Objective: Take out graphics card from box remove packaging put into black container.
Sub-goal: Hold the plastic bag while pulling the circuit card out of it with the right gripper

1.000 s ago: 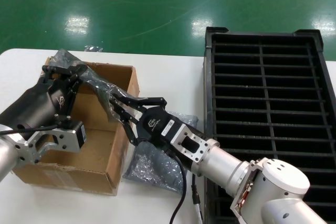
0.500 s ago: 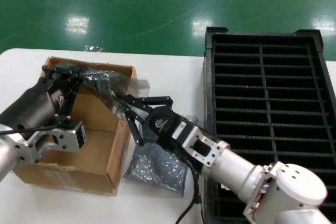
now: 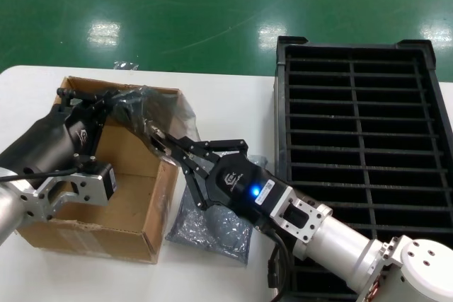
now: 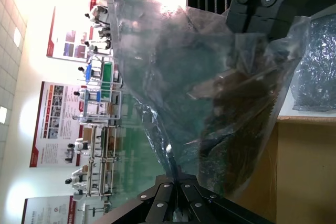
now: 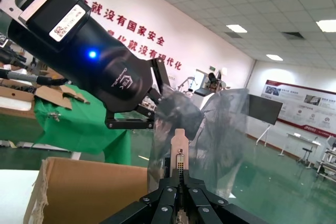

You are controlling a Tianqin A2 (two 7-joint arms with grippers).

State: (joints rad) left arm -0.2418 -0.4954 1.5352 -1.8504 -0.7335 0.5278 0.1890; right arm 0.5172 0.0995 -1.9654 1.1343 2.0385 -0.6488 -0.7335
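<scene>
Right claw [image 3: 157, 141] has drawn back toward 5 o'clock, clamped on the card [image 5: 179, 156]; left claw [image 3: 107, 95] pinches the bag [image 3: 152, 107] above the box [image 3: 152, 210].

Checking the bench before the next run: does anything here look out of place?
A crumpled empty bag lies loose on the table between the box and the black crate, partly under the right arm. Nothing looks damaged.

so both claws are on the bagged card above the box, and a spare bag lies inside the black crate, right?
Not quite. The spare bag lies on the white table, between the box and the black crate; the head view shows it. Both claws, left and right, do hold the bagged card.
</scene>
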